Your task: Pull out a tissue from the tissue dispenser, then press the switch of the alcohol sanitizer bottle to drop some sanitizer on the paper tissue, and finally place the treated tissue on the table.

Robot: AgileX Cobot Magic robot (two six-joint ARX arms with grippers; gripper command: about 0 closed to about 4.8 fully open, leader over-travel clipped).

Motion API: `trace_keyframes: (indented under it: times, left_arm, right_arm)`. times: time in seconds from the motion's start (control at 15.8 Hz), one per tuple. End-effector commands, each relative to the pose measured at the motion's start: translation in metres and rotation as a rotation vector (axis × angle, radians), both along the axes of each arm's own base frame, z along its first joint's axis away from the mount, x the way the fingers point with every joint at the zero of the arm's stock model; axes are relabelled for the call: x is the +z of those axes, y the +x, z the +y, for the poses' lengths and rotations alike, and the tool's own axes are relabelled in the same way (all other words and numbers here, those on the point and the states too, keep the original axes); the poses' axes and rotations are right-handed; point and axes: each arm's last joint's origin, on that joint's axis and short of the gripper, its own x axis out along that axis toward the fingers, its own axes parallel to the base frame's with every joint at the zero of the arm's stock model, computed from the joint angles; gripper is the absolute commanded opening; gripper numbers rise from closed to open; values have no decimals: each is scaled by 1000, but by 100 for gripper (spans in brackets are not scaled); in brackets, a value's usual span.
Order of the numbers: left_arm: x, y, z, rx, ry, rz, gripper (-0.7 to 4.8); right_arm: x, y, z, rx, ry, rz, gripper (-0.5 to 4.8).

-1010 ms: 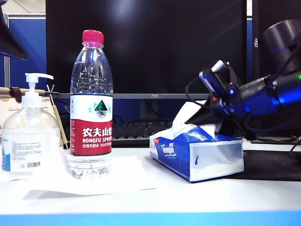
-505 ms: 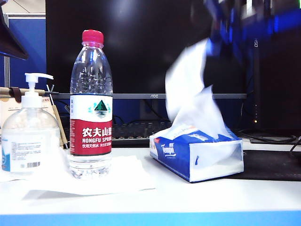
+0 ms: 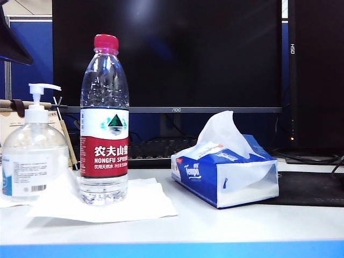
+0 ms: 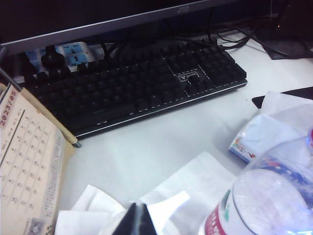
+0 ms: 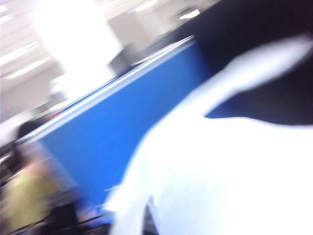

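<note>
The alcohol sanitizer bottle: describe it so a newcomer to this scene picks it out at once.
Start at the white table with its blue front edge and go to its far left end. There stands the alcohol sanitizer bottle, squat, rounded and clear. Unlike the taller red-capped water bottle beside it, it carries a white pump head.

The white bench (image 3: 215, 226) has a blue front edge. On it from the left: the sanitizer bottle (image 3: 32, 161), a flat white sheet (image 3: 140, 201) under the water bottle (image 3: 105, 123), and the tissue pack (image 3: 226, 174). Behind lie a black keyboard (image 4: 132, 83) and a calendar (image 4: 27, 161).
</note>
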Motion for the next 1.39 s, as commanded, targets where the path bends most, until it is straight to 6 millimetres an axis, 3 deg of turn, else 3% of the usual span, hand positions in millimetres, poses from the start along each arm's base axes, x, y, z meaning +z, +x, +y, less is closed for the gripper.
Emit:
trace_keyframes:
  times: [0.06, 0.51, 0.95, 1.2, 1.39]
  left_arm:
    - [4, 1, 3, 61, 16, -28, -6]
    - [7, 2, 8, 93, 14, -57, -6]
    - [6, 2, 12, 115, 18, -45, -6]
    - [6, 2, 12, 115, 18, -46, -6]
    - [6, 1, 12, 114, 21, -47, -6]
  right_arm:
    - [2, -16, 26, 14, 25, 10, -6]
    - [-35, -26, 101, 163, -53, 63, -6]
    - [-47, -34, 121, 140, -82, 87, -6]
    - [-79, -21, 140, 112, -178, 153, -6]
    - [-101, -9, 148, -12, -261, 155, -6]
